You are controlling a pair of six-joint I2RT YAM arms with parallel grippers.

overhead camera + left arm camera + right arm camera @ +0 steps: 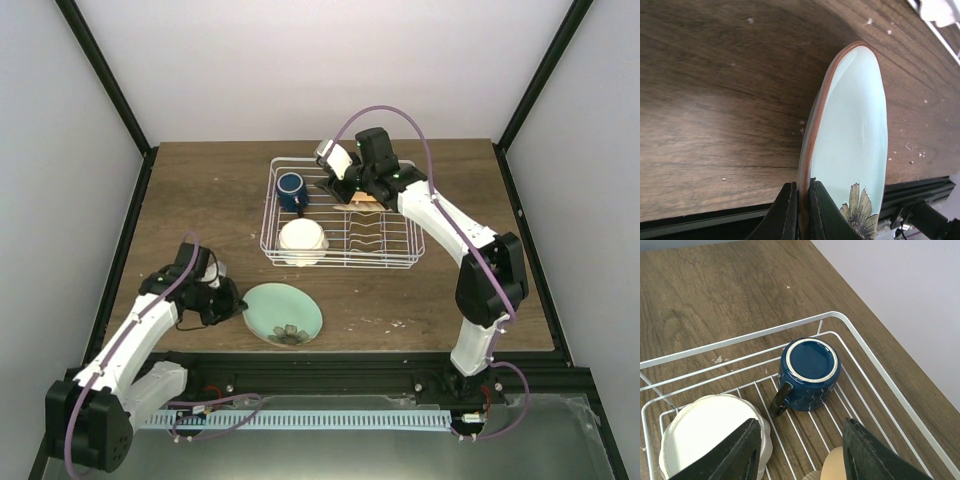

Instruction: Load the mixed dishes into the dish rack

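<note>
The mint-green plate [283, 313] with a dark flower mark is held up over the table's near edge, in front of the dish rack [340, 265]. My left gripper [230, 303] is shut on the plate's left rim. The left wrist view shows the jaws [804, 202] pinching the brown rim of the plate [855, 135]. The dark blue mug [291, 190] stands upside down in the rack's far left corner. The white scalloped dish [302, 240] sits in the rack's near left. My right gripper [337, 185] hovers open over the rack beside the mug [809, 372]. A bit of the orange-yellow plate [837, 467] shows between its fingers.
The rack's white wire rim [840, 315] surrounds the right gripper's working space. The white dish [705, 435] lies under its left finger. Upright tines [375, 235] fill the rack's right half. Bare wood table [210, 190] lies left of the rack.
</note>
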